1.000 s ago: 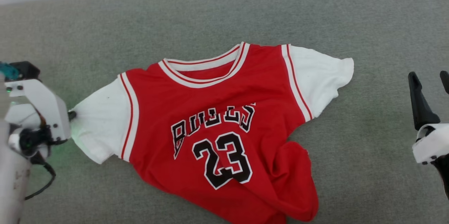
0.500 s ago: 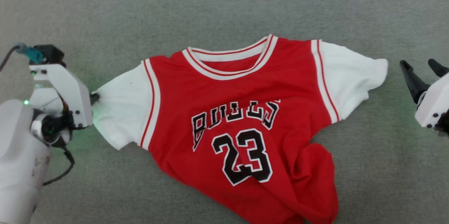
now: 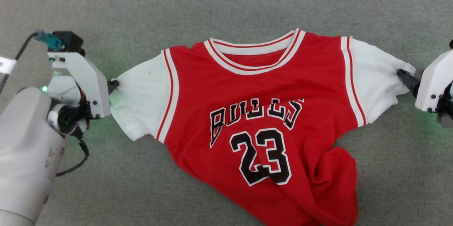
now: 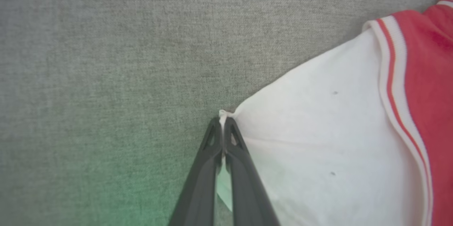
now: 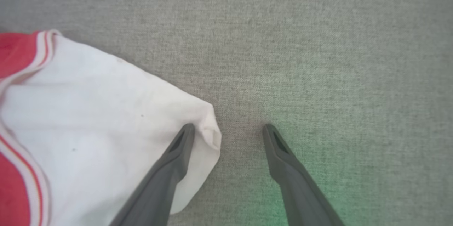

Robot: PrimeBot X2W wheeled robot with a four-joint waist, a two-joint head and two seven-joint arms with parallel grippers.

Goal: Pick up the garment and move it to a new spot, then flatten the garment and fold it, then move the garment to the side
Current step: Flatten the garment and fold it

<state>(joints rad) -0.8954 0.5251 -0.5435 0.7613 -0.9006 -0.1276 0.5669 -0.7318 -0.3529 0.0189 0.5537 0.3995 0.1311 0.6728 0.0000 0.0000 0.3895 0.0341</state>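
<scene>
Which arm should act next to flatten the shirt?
Right. The right gripper is open with a corner of the shirt sleeve between its fingers; the left gripper is shut on the other sleeve.

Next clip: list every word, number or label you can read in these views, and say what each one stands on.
"BULLS": black letters outlined in white, arched across the chest of the red garment.
"23": black digits outlined in white, directly below that word on the same garment.
White tag at the left edge of the head view: it carries a small dark mark, too small to read.
</scene>
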